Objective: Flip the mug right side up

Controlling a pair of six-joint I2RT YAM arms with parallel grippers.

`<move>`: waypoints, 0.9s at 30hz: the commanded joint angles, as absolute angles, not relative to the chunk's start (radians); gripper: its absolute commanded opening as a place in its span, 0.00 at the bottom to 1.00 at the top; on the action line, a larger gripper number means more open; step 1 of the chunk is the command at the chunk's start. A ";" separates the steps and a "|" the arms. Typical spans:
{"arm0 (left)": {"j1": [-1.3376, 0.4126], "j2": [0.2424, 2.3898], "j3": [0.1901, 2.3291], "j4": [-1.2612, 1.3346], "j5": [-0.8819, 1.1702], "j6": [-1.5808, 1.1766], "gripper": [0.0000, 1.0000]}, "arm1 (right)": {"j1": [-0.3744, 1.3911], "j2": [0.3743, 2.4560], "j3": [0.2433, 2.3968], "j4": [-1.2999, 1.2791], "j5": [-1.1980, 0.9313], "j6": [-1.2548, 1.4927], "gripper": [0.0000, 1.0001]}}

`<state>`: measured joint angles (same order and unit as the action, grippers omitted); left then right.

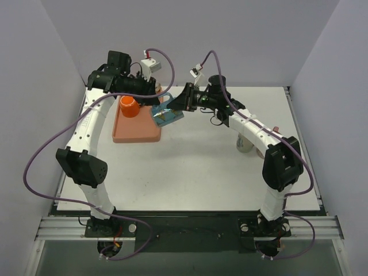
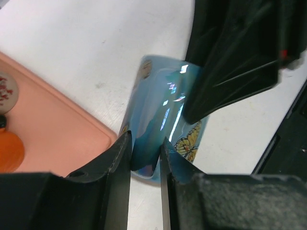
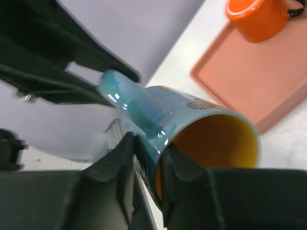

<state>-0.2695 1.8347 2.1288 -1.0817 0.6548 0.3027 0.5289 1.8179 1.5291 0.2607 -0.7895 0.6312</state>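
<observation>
The blue mug (image 1: 167,117) with butterfly prints and a yellow inside is in the air, tilted on its side, just right of the pink tray, held between both grippers. My left gripper (image 2: 145,155) is shut on a blue strip of the mug (image 2: 163,96), which looks like its handle. My right gripper (image 3: 148,153) is shut on the mug's rim, one finger inside the yellow mouth and one outside on the blue wall (image 3: 192,108). The handle (image 3: 144,110) points to the upper left in the right wrist view. In the top view the left gripper (image 1: 154,98) and right gripper (image 1: 174,107) meet over the mug.
A pink tray (image 1: 135,133) lies left of the mug with an upside-down orange mug (image 1: 129,106) on it. The tray (image 2: 53,129) also shows in the left wrist view. A small pale cup (image 1: 245,144) stands under the right arm.
</observation>
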 commanded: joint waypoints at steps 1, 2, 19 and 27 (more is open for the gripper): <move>-0.273 1.804 2.163 -0.954 0.787 0.252 0.00 | 0.545 1.796 1.500 0.505 -0.870 0.776 0.00; -0.270 1.804 2.148 -0.942 0.787 0.250 0.00 | 0.543 1.781 1.497 0.452 -0.856 0.729 0.00; -0.236 1.850 2.141 -0.873 0.462 0.164 0.86 | 0.566 1.534 1.388 -0.392 0.095 0.353 0.00; -0.238 1.818 2.072 -0.871 0.318 0.210 0.87 | 0.569 1.672 1.453 -0.488 0.406 0.394 0.00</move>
<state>-0.2394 1.8503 2.0991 -0.9096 0.4023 0.1925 0.5652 1.6348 1.3769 -0.4812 0.1730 0.3725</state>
